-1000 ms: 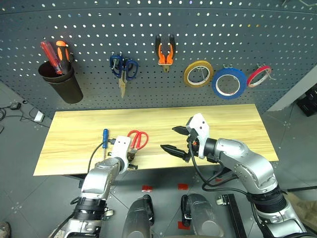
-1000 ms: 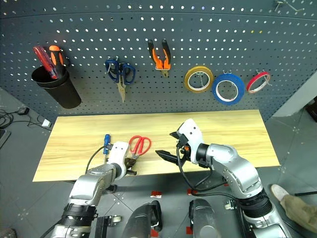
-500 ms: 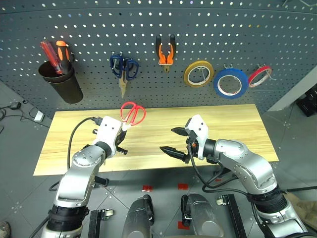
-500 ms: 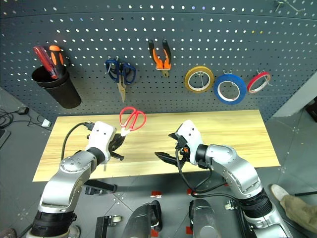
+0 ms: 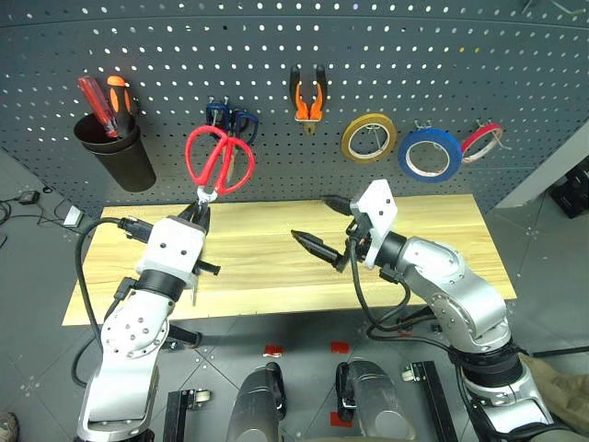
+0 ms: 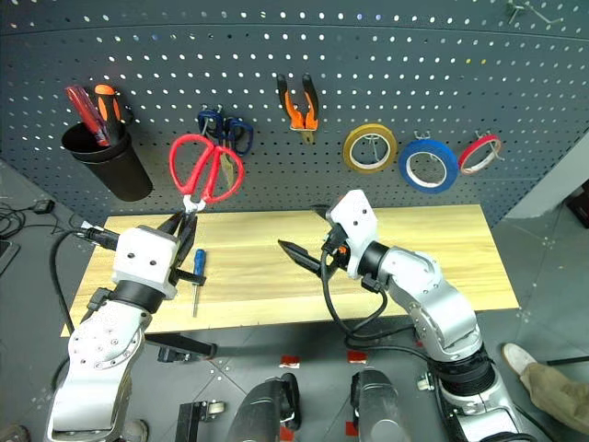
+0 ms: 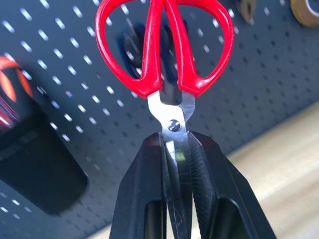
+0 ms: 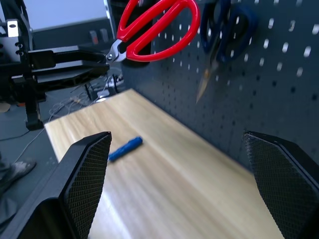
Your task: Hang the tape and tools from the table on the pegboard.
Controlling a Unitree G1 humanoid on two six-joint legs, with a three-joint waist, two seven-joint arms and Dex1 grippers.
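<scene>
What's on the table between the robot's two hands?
Bare wood. In the right eye view the table has nothing between the left gripper, holding the red-handled scissors, and the open right gripper; the blue-handled screwdriver lies just below the left one.

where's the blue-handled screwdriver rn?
The blue-handled screwdriver lies on the table toward its left end, near the front edge, just beside the left gripper.

Left claw (image 5: 201, 214) has lifted red-handled scissors (image 5: 219, 161) off table (image 5: 276, 249) toward pegboard (image 5: 368, 55).
</scene>
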